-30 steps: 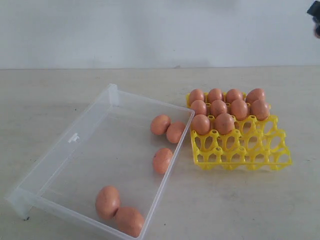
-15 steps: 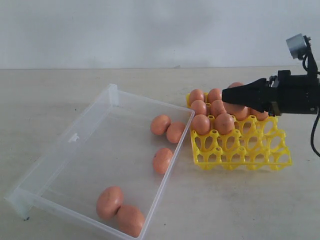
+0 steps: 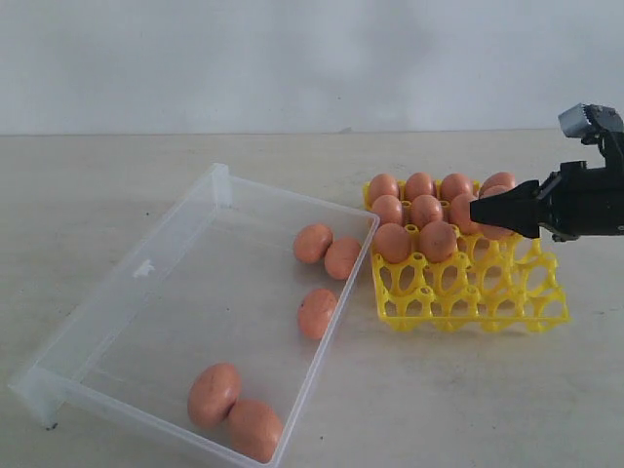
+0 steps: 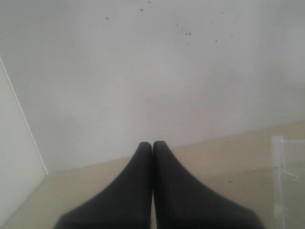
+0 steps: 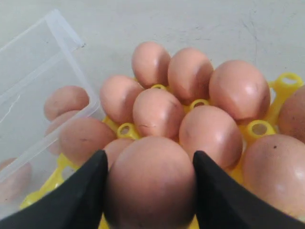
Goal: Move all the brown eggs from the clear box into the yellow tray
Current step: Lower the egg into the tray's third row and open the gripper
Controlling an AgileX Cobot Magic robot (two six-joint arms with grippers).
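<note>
Now your right gripper [image 5: 149, 153] grips one orange-brown oval egg [image 5: 150, 191] over the far right corner of the bright yellow lattice tray [image 3: 487, 320], hiding most of it from the exterior view. Left gripper [image 4: 152, 143]: pinched closed, empty. Five eggs [image 3: 316, 312] lie in the clear plastic box [image 3: 146, 268].
</note>
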